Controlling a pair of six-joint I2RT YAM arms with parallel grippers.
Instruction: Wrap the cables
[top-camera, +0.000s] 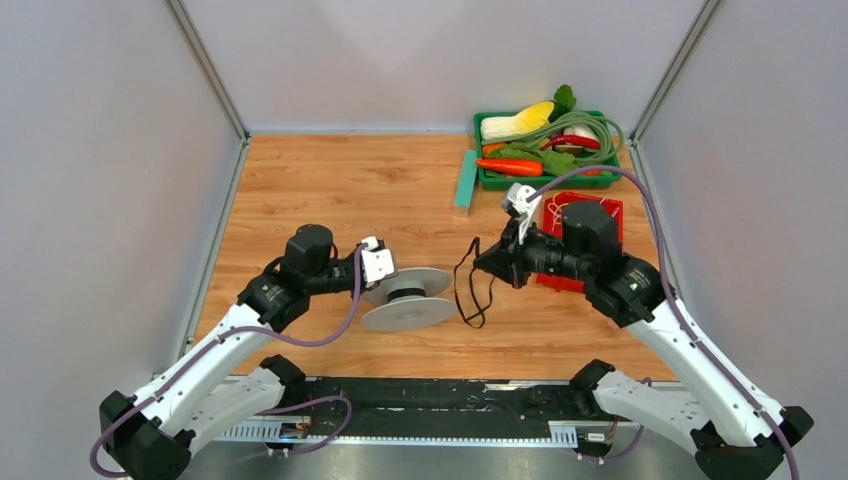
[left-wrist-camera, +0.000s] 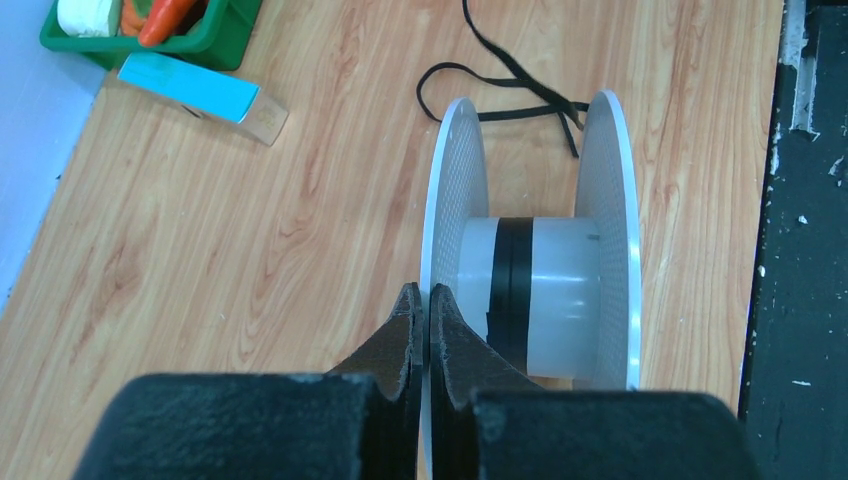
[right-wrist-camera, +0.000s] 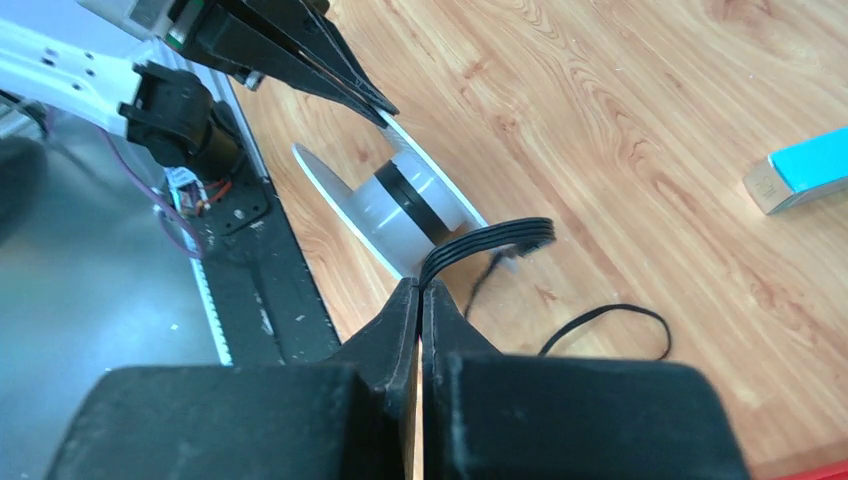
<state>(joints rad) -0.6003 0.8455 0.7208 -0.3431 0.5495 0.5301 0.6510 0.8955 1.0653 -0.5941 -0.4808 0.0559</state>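
A white spool (top-camera: 408, 312) lies on its side at mid-table, with a few turns of the black cable (left-wrist-camera: 511, 280) wound on its hub. My left gripper (left-wrist-camera: 421, 297) is shut on the rim of one flange (left-wrist-camera: 450, 190); from above the left gripper (top-camera: 392, 273) sits at the spool's left. My right gripper (right-wrist-camera: 419, 287) is shut on the cable (right-wrist-camera: 492, 238), which curves from its tips toward the spool (right-wrist-camera: 420, 205). Seen from above, the right gripper (top-camera: 479, 262) is just right of the spool. Slack cable (top-camera: 470, 292) loops on the wood between them.
A green tray (top-camera: 590, 183) of toy vegetables and a green hose stands at the back right. A teal block (top-camera: 465, 180) lies left of it. A red object (top-camera: 556, 209) sits under my right arm. A black rail (top-camera: 420, 400) runs along the near edge.
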